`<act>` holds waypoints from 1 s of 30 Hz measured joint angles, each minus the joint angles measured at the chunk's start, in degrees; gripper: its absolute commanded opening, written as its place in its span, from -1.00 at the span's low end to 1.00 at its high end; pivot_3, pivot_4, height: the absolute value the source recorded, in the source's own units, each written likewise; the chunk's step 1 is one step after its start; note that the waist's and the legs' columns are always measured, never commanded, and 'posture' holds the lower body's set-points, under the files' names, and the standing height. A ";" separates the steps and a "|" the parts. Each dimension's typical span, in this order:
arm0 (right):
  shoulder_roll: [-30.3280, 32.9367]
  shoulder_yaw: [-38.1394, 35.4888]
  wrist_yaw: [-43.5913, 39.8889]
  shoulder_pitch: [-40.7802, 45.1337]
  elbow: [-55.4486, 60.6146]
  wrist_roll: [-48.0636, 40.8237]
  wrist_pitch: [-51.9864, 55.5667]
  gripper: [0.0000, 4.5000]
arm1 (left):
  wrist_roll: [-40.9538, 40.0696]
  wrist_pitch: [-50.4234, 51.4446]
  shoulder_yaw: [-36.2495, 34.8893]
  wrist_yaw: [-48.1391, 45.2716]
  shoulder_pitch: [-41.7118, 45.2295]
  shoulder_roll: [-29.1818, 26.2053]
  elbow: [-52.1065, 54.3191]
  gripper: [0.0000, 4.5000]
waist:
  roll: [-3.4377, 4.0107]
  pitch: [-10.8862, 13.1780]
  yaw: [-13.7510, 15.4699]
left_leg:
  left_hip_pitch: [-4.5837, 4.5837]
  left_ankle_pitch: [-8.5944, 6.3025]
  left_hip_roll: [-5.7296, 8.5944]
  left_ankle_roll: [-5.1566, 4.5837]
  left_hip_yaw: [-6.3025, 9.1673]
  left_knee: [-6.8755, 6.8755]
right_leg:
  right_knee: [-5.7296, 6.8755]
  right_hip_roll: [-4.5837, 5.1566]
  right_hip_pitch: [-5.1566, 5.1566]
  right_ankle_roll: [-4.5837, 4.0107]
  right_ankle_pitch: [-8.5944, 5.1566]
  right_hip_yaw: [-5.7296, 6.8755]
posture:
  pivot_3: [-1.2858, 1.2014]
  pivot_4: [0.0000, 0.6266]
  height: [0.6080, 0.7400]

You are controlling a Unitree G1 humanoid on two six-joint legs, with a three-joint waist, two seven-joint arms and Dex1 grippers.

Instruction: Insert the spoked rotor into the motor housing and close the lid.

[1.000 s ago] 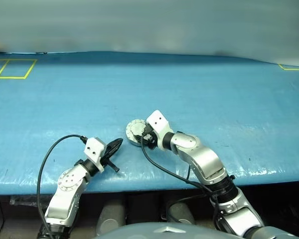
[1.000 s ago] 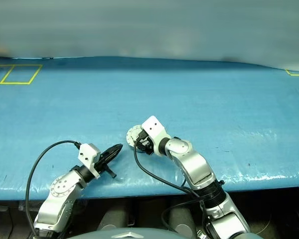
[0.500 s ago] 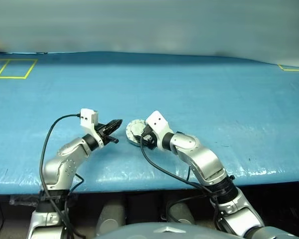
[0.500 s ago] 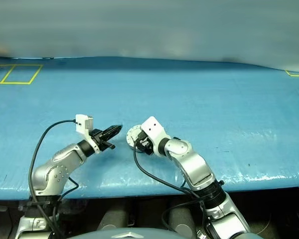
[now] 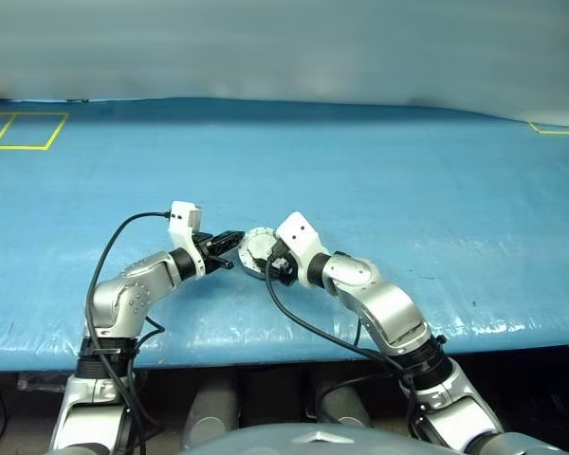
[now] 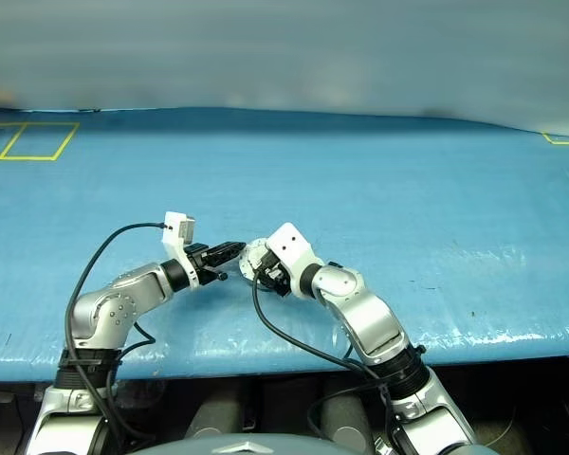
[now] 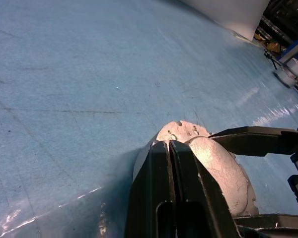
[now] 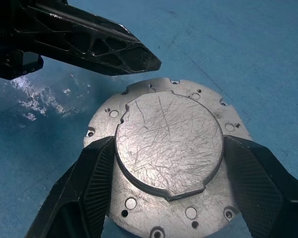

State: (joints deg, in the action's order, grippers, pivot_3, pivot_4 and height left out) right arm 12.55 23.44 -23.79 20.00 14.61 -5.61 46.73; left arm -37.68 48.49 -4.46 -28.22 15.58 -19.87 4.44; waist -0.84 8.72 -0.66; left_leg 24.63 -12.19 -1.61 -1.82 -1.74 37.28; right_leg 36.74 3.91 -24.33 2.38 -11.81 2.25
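The lid is a round grey disc held tilted, a raised scratched circle in its middle and small holes round its rim. My right gripper is shut on the lid, one ribbed black finger against each side of it. The shut left gripper points at the lid from the left, tips just at its rim. In the left wrist view the closed fingertips sit right before the lid's edge. The spoked rotor and the motor housing are hidden or out of view.
The work lies on a table under a blue plastic sheet, near its front edge. Yellow tape squares mark the far left and far right corners. Black cables loop from both wrists.
My left arm has risen off the table's front edge, rolled its wrist and swung forward and right until its shut tips reach the lid. The right gripper and lid stayed put.
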 measured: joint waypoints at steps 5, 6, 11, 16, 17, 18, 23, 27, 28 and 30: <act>-0.06 0.20 0.00 0.02 -0.04 0.02 -0.01 0.37 | 1.14 0.14 0.77 -0.58 -0.01 -0.12 -0.06 -0.97 | 0.00 0.00 -0.01 | 0.00 0.00 -0.01 0.00 0.00 0.00 | 0.01 0.00 -0.01 -0.01 0.00 -0.01 | 0.03 -0.52 1.00; -0.07 0.20 0.00 0.02 -0.04 0.02 -0.01 0.37 | 1.32 0.22 0.94 -0.59 -0.01 -0.24 -0.07 -0.97 | 0.00 0.00 0.00 | 0.01 0.00 0.00 0.00 0.00 0.00 | 0.00 0.00 -0.01 -0.01 0.00 -0.01 | 0.03 -0.52 1.00; -0.15 0.29 0.19 -0.04 -0.06 0.30 -0.01 0.37 | 3.02 0.28 2.59 -1.16 0.38 -1.05 -0.06 -0.97 | -0.02 -0.02 0.06 | -0.08 0.00 0.01 0.00 0.01 0.00 | -0.02 0.03 -0.09 -0.01 0.00 0.00 | 0.03 -0.52 1.00; -0.41 0.42 0.45 -0.65 0.26 0.71 -0.01 0.37 | 3.98 0.46 2.94 -1.88 0.62 -1.10 -0.06 -0.97 | -0.04 -0.07 0.07 | -0.11 -0.01 0.03 0.01 0.01 0.00 | -0.03 0.08 -0.09 -0.01 0.00 0.01 | 0.03 -0.52 1.00; -0.47 0.39 0.46 -0.73 0.31 0.75 -0.01 0.37 | 4.03 0.51 3.02 -1.95 0.63 -1.06 -0.06 -0.97 | -0.04 -0.07 0.08 | -0.11 -0.01 0.03 0.01 0.01 0.00 | -0.03 0.08 -0.09 -0.01 0.00 0.01 | 0.03 -0.52 1.00; -0.51 0.34 0.49 -0.84 0.38 0.76 -0.01 0.37 | 4.06 0.51 3.06 -2.01 0.63 -1.05 -0.06 -0.97 | -0.04 -0.08 0.08 | -0.11 -0.01 0.03 0.01 0.01 -0.01 | -0.03 0.09 -0.08 -0.01 0.00 0.02 | 0.03 -0.52 1.00; -0.57 0.13 0.80 -1.36 0.93 0.79 0.00 0.37 | 4.55 -0.09 3.64 -3.13 0.63 -0.78 -0.06 -0.97 | -0.05 -0.08 0.12 | -0.09 -0.01 0.05 0.01 0.01 -0.01 | -0.04 0.11 -0.09 -0.01 0.00 0.02 | 0.03 -0.52 1.00; -0.61 0.10 1.13 -1.80 1.23 0.82 0.00 0.37 | 5.65 -0.72 4.33 -4.24 0.66 -1.17 0.01 -0.97 | -0.05 -0.09 0.16 | -0.09 -0.01 0.06 0.01 0.02 -0.01 | -0.04 0.12 -0.08 -0.01 0.00 0.03 | 0.03 -0.52 1.00; -0.66 0.09 1.22 -1.86 1.27 0.82 0.00 0.37 | 5.96 -0.79 4.42 -4.35 0.67 -1.20 0.06 -0.97 | -0.06 -0.09 0.17 | -0.09 -0.01 0.07 0.00 0.02 -0.01 | -0.05 0.13 -0.08 -0.01 0.00 0.03 | 0.03 -0.52 1.00; -0.78 -0.03 1.33 -2.07 1.37 0.84 0.01 0.37 | 6.21 -1.04 4.59 -4.38 0.68 -1.18 0.11 -0.97 | -0.07 -0.10 0.18 | -0.09 -0.02 0.08 0.00 0.02 -0.02 | -0.05 0.13 -0.08 -0.01 0.00 0.03 | 0.03 -0.52 1.00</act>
State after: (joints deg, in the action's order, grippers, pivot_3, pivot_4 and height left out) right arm 11.77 23.41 -22.46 17.93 15.97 -4.76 46.73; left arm -31.46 47.45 0.14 -32.60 16.26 -21.05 4.55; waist -0.91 8.63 -0.48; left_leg 24.54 -12.21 -1.54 -1.82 -1.71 37.27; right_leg 36.69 4.04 -24.41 2.37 -11.81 2.28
